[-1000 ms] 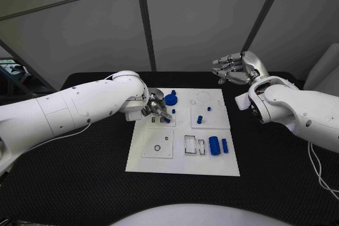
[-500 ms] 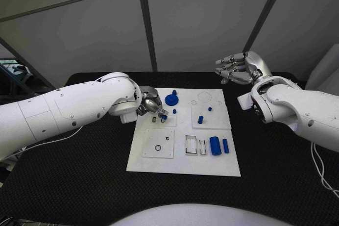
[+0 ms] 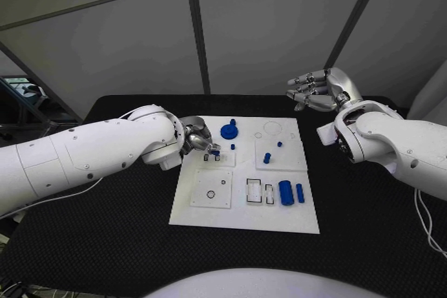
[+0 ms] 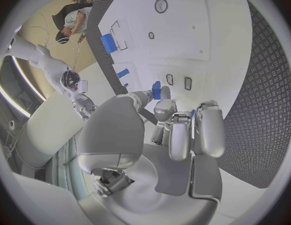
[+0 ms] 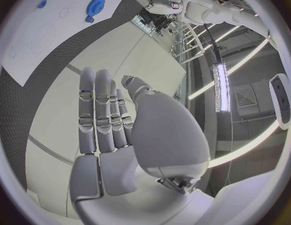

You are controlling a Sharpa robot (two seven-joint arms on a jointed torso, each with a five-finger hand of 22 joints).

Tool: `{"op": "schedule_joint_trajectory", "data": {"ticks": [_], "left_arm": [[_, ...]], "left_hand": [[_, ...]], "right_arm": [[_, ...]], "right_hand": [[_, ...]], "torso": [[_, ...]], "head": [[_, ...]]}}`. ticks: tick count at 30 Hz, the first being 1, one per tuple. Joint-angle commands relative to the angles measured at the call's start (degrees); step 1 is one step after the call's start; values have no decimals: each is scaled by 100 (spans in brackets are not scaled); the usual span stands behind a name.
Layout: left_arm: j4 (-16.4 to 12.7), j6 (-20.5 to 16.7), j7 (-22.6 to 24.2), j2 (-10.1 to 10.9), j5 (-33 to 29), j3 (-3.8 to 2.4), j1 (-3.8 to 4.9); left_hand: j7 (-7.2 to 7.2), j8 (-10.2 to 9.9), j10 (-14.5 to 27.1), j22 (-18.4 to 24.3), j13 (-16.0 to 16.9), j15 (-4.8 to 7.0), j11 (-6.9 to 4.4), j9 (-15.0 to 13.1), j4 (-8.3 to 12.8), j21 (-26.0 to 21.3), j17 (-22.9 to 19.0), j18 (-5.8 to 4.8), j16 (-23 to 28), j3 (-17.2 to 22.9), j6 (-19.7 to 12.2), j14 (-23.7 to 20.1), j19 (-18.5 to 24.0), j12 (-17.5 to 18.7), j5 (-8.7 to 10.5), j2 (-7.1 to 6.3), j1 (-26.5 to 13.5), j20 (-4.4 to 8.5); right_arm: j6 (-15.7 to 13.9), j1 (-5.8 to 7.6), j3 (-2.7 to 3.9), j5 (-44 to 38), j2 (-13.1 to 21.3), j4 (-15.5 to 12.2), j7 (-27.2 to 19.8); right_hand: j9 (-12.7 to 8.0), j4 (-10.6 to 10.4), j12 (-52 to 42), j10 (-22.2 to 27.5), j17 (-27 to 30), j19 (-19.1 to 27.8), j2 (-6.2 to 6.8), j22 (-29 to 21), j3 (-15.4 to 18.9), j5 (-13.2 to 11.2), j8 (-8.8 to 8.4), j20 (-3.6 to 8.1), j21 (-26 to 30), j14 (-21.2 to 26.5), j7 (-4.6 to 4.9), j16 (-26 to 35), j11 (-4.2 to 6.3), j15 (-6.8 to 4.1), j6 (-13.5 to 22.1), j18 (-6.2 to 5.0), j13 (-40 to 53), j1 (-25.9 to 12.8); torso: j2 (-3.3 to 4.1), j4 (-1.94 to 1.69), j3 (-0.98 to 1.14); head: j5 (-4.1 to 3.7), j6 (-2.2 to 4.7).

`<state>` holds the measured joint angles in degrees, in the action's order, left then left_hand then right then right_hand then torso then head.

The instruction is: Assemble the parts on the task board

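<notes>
The white task board (image 3: 242, 214) lies in the middle of the black table. My left hand (image 3: 198, 141) hovers over its near-left upper panel and pinches a small blue part (image 3: 215, 153) at its fingertips. In the left wrist view the same part (image 4: 156, 90) sits between thumb and finger of my left hand (image 4: 177, 130), close to two small slots (image 4: 178, 80) in the board (image 4: 202, 35). A blue gear (image 3: 229, 131), a blue peg (image 3: 267, 158) and two blue cylinders (image 3: 290, 192) rest on the board. My right hand (image 3: 316, 91) is raised beyond the board's far right corner, fingers apart, holding nothing.
The right wrist view shows my right hand (image 5: 114, 120) high above the table, with the board (image 5: 33, 40) and the blue gear (image 5: 95, 5) far off. Black table surface (image 3: 93, 233) surrounds the board on all sides.
My left hand has drawn slightly toward the board's left edge with the blue part still pinched. The right hand has barely moved.
</notes>
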<state>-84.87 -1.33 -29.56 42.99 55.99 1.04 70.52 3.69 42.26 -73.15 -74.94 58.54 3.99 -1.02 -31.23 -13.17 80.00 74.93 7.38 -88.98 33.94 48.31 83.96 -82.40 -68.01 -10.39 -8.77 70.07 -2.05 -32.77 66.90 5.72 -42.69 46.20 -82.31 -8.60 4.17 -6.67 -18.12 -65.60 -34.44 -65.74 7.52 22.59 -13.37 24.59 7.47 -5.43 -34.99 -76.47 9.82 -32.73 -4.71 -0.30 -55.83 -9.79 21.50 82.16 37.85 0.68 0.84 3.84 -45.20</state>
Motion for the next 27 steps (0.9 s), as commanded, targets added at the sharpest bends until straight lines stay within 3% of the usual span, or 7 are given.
{"op": "schedule_joint_trajectory", "data": {"ticks": [1, 5, 11, 27], "left_arm": [[-50, -694, 44, 1, 513, 0, -82], [-70, -900, 41, -19, 711, 0, -161], [-71, -897, 10, -41, 954, 0, -209], [-32, -378, -57, -116, 1184, 1, -250]], "left_hand": [[-40, 26, -45, -119, 10, 32, 2, -16, 992, 15, 1324, -408, 29, 1049, -2, 549, -52, -4, -37, -8, -54, -3], [-43, 35, -61, -131, 23, 35, -1, -26, 1008, 22, 1316, -410, 35, 1080, 3, 547, -59, -13, -37, -20, -74, -1], [-45, 39, -63, -130, 18, 37, -3, -32, 1017, 20, 1311, -410, 38, 1097, 6, 546, -59, -11, -37, -27, -85, 1], [-48, 46, -67, -128, 9, 42, -7, -44, 1046, 16, 1306, -408, 42, 1138, 8, 544, -58, -3, -37, -44, -104, 5]], "right_arm": [[52, 10, 5, -69, 10, -8, -12], [71, 10, 5, -153, 16, -12, -8], [93, 10, 5, -197, 13, -15, -4], [190, 10, 4, -231, -15, -3, -18]], "right_hand": [[-3, 9, -30, 45, 6, -9, -13, -7, -5, 32, 25, -24, 23, 2, -10, 12, 1, 28, 51, -61, -8, -70], [-3, 8, -32, 49, 6, -9, -10, -10, -3, 31, 24, -25, 27, 3, -9, 16, 0, 29, 56, -61, -10, -76], [-5, 2, -35, 58, 7, -8, -6, -16, 1, 29, 23, -29, 39, 5, -7, 24, -3, 33, 68, -61, -17, -91], [-5, -40, -48, 79, 6, -9, -11, -39, 14, 29, 26, -42, 75, 7, -1, 46, -12, 44, 91, -61, -37, -160]], "torso": [[0, 1, 10], [11, 0, -6], [9, -1, -3], [13, -4, -5]], "head": [[13, 2], [5, 11], [0, 11], [-13, -1]]}}
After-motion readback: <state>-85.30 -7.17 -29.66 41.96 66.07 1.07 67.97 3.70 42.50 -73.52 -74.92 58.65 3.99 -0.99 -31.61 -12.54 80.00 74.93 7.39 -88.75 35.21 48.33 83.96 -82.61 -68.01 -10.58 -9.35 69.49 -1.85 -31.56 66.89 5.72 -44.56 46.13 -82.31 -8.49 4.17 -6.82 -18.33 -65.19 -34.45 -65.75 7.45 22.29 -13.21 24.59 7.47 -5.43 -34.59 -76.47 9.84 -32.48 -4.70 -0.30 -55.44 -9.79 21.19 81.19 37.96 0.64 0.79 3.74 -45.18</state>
